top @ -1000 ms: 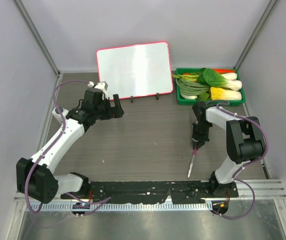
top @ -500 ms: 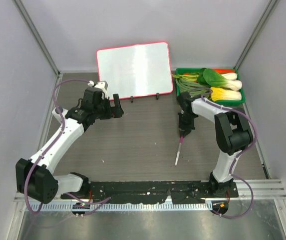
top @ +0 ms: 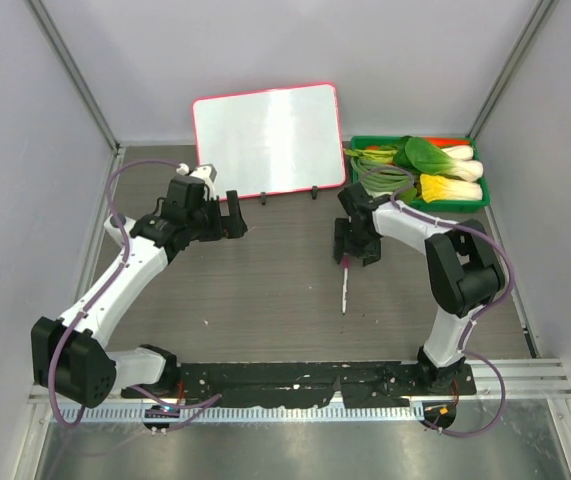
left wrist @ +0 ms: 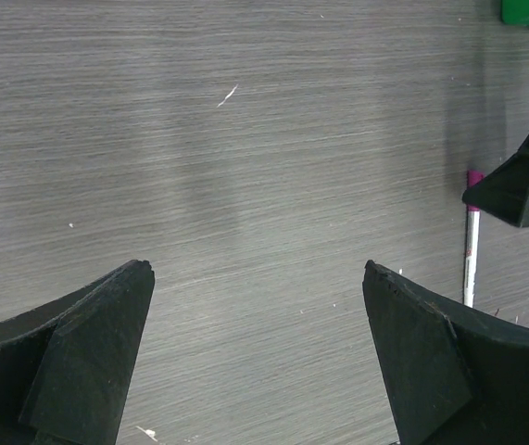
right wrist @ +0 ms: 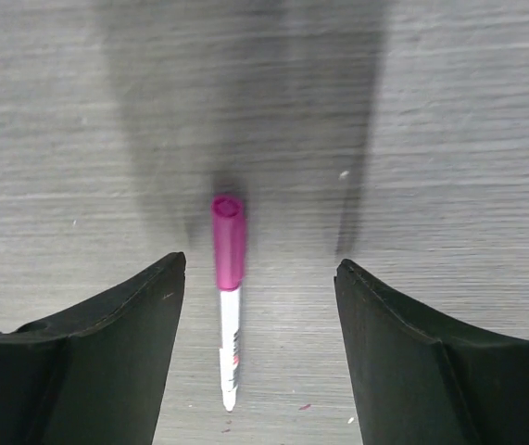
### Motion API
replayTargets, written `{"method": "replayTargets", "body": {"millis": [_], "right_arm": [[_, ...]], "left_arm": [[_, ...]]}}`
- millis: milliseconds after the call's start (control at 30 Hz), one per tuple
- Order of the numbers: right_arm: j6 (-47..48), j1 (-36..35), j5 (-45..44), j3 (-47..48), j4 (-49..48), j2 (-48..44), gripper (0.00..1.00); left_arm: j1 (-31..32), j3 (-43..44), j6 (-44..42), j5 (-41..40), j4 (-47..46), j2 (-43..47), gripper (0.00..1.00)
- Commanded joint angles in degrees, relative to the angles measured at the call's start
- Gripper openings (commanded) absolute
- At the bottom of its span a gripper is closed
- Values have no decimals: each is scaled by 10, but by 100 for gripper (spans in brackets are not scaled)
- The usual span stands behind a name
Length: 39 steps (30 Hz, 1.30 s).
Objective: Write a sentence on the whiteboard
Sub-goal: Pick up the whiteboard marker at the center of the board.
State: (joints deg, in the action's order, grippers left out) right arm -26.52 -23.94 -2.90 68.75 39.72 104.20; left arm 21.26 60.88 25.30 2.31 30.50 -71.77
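I think you are at the pick-up step: your right gripper [right wrist: 259,267] is open and empty, the pink marker [right wrist: 230,306] flat between its fingers [right wrist: 107,352]. Close on it, then go to the whiteboard [top: 268,140].

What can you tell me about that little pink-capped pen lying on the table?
The marker pen is slim, with a glossy magenta cap on one end and a white barrel carrying small printed marks; it looks like plastic. The cap is on. It lies flat on the grey wood-grain table, capped end toward the back wall. The right tool hangs over the capped end with its fingers spread to either side, neither touching the pen. Nothing else touches it.
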Motion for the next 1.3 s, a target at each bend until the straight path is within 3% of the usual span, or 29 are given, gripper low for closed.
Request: {"method": "replayTargets", "body": {"millis": [0, 100, 267, 333, 500, 800, 967, 1133, 1267], "right_arm": [[-14, -34, 3, -21, -11, -26, 67], [-24, -64, -7, -28, -9, -19, 59], [-33, -92, -34, -39, -2, 10, 12], [-30, -95, -44, -38, 3, 23, 1], [-27, -95, -51, -14, -3, 6, 1], [-55, -95, -47, 54, -72, -136, 1], [-82, -93, -25, 17, -161, -226, 1], [-134, -78, 20, -46, -236, -317, 1], [-148, -58, 71, -63, -261, -344, 1]], "left_arm": [[-3, 12, -3, 17, 2, 7, 100], [-3, 11, -3, 17, 1, 4, 100], [-3, 13, -5, 16, 8, 5, 100], [-3, 17, -9, 9, 16, 7, 100], [-3, 22, -17, -2, 30, 23, 100], [6, 28, -2, 105, 4, 26, 100], [36, 36, 24, 167, -32, -8, 97], [85, 40, 75, 254, -129, -63, 94], [138, 71, 99, 293, -180, -109, 91]]}}
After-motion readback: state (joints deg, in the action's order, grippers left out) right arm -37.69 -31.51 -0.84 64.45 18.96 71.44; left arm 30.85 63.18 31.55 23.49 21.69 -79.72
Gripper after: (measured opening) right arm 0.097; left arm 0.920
